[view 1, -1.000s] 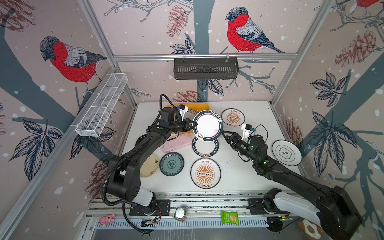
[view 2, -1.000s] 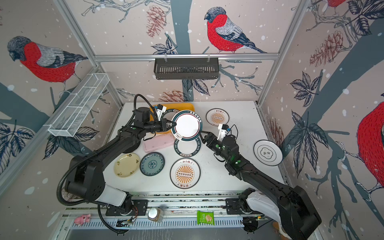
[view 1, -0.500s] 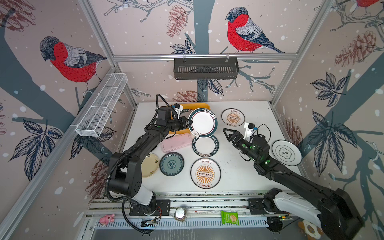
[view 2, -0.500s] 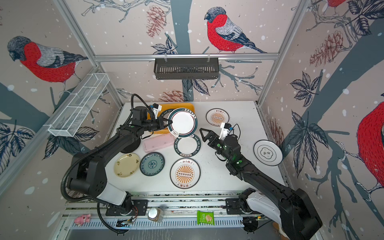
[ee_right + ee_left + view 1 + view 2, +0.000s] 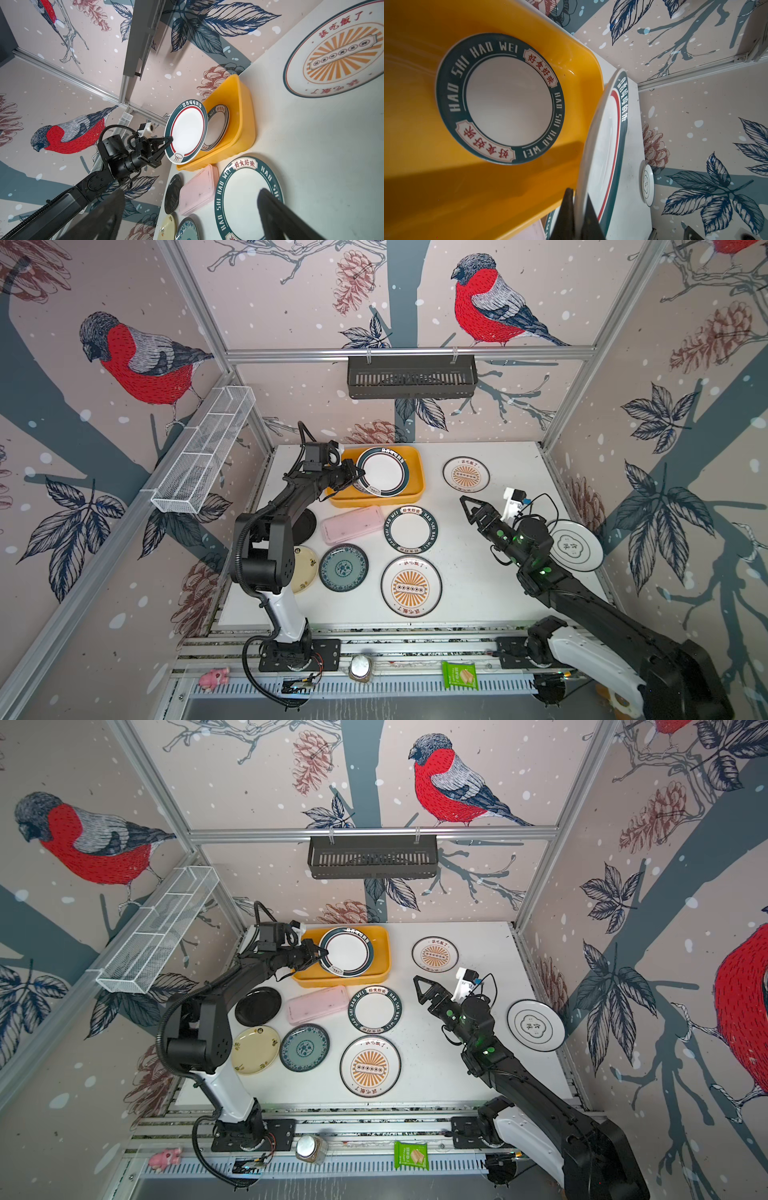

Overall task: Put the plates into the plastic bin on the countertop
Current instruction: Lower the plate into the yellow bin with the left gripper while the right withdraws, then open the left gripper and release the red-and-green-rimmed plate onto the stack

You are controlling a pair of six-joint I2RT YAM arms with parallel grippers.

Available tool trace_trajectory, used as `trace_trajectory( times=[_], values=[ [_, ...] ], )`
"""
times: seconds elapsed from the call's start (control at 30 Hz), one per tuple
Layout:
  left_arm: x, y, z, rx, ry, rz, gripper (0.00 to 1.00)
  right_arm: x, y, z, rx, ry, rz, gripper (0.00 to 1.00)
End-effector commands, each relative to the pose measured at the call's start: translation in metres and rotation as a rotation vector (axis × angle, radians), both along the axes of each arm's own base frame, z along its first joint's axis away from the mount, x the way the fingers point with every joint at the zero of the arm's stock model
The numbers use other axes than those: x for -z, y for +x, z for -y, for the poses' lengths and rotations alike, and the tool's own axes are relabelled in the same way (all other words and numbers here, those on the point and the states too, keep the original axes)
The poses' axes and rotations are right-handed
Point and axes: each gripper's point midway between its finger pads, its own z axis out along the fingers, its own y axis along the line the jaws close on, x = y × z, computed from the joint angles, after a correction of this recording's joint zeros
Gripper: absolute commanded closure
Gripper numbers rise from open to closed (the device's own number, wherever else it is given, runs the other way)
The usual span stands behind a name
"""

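Plate (image 5: 508,99) in bin (image 5: 446,187) reads "HAO SHI HAO WEI".

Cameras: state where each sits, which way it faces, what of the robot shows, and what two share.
Top views: high in front, looking down on the countertop; both arms show.
Left wrist: on the left arm, looking along the left end effector at the held plate and bin; its fingertips and bits of the right arm show.
Right wrist: on the right arm, facing across the countertop toward the bin; the open right end effector and left arm show.
Shared: both wrist views show the held plate and the lettered plate in the bin.
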Motion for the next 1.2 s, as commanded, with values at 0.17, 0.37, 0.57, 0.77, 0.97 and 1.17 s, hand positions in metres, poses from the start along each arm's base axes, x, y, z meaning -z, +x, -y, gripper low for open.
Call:
trace_trajectory(
  times=[0.17,0.37,0.57,0.77,0.97,1.17],
  values=[
    [0.034,0.035,-0.026,-0.048,0.037,-0.067,0.99,-0.013,-0.003,0.01,0.014,-0.012,0.057,0.0],
    [0.052,0.046,-0.028,-0.046,0.001,-0.114,0.99,-0.014,-0.003,0.014,0.034,-0.006,0.056,0.0],
    [0.065,0.056,-0.03,-0.06,0.003,-0.137,0.98,-0.016,-0.002,0.018,0.052,-0.004,0.056,0.0],
    [0.079,0.064,-0.035,-0.072,0.003,-0.159,0.98,-0.014,-0.001,0.022,0.073,-0.006,0.046,0.0],
    [0.089,0.069,-0.035,-0.07,0.007,-0.182,0.97,-0.014,-0.001,0.028,0.098,-0.007,0.043,0.0],
    [0.096,0.072,-0.036,-0.069,0.015,-0.195,0.91,-0.012,0.002,0.031,0.107,-0.011,0.036,0.0]
  ],
)
